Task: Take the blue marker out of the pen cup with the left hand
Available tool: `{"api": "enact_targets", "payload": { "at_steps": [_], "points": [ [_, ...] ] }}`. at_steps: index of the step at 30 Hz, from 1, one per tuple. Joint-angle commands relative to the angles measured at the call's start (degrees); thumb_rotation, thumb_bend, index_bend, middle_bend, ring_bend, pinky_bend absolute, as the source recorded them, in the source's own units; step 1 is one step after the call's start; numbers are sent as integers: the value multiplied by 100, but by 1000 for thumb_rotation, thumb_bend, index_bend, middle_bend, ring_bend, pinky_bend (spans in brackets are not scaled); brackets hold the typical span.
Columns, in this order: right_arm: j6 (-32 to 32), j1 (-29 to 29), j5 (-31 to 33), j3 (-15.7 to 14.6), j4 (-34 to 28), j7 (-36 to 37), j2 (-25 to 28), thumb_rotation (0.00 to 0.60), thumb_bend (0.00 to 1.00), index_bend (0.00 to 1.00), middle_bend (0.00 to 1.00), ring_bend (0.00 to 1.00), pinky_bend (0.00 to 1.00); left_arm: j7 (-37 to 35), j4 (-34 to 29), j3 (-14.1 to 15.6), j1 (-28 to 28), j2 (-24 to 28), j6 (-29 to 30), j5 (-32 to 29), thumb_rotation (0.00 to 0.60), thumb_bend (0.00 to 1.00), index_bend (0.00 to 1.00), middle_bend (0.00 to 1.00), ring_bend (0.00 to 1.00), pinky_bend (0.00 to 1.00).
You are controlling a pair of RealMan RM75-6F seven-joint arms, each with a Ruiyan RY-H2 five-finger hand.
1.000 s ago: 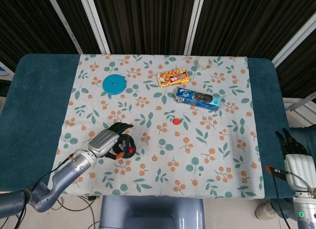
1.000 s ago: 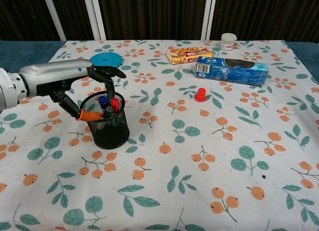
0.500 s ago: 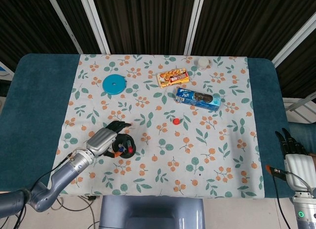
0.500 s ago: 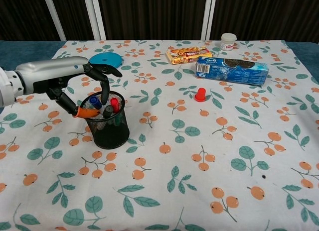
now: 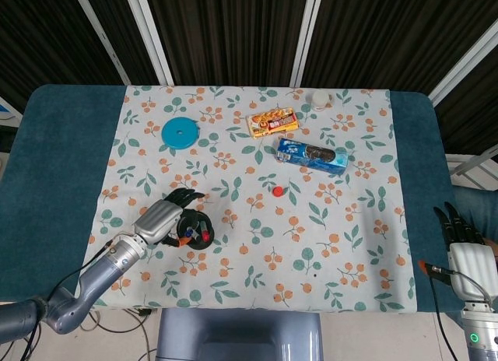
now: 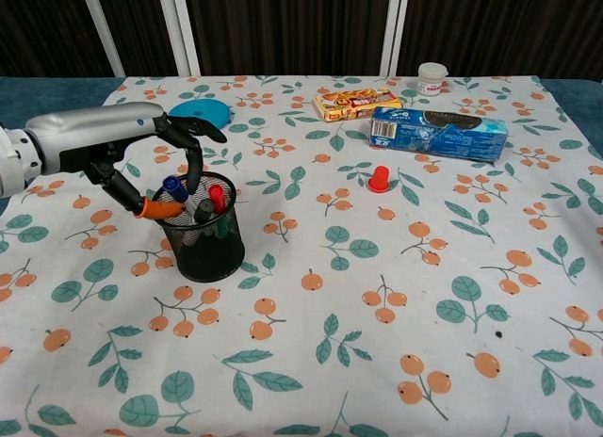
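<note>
Fingers (image 6: 191, 164) of the left robot hand (image 6: 155, 159) are reaching down over the mouth of the black mesh pen cup (image 6: 203, 241), which is standing on the left part of the floral-clothed surface (image 6: 396, 296). The blue marker (image 6: 172, 186) is sitting at the cup's left rim with its cap poking up, and the dark fingers are curling around it from above while the orange-tipped thumb is lying against the rim beside it; the robot hand appears to be pinching the marker, which is still inside the cup. A red marker (image 6: 217, 196) and a grey-capped marker (image 6: 202, 209) are leaning in the cup to the right of the blue one. From the head view the left robot hand (image 5: 167, 219) is covering the cup's left side, with blue and red caps showing beside its fingers.

The right robot hand (image 5: 459, 229) is hanging off the surface's right edge, holding nothing, its dark fingers extended and slightly apart.

Farther back, a blue round lid (image 6: 200, 111) is lying behind the left robot hand. A yellow snack box (image 6: 355, 103) is lying flat near the far edge, just beside a blue cookie package (image 6: 438, 132), and a small white jar (image 6: 432, 78) is standing behind them. A red bottle cap (image 6: 378, 180) is resting near the middle of the surface, well apart from the cup.
</note>
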Motion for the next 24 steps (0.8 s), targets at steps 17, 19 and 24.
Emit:
{"api": "enact_targets", "payload": {
  "at_steps": [17,19,24],
  "points": [
    [-38,5,23,-4,-41,1,14,600,148,87,33,159,241,186,-205,-46,10,96,118,-55,600,349,578,124,0,0],
    [-46,6,25,-6,-43,3,17,600,149,87,33,159,241,206,-296,-54,17,154,154,-35,600,349,579,124,0,0],
    [-57,6,40,-5,-54,9,21,600,149,87,33,159,241,343,-676,-80,52,435,280,18,600,349,583,124,0,0]
  ]
}}
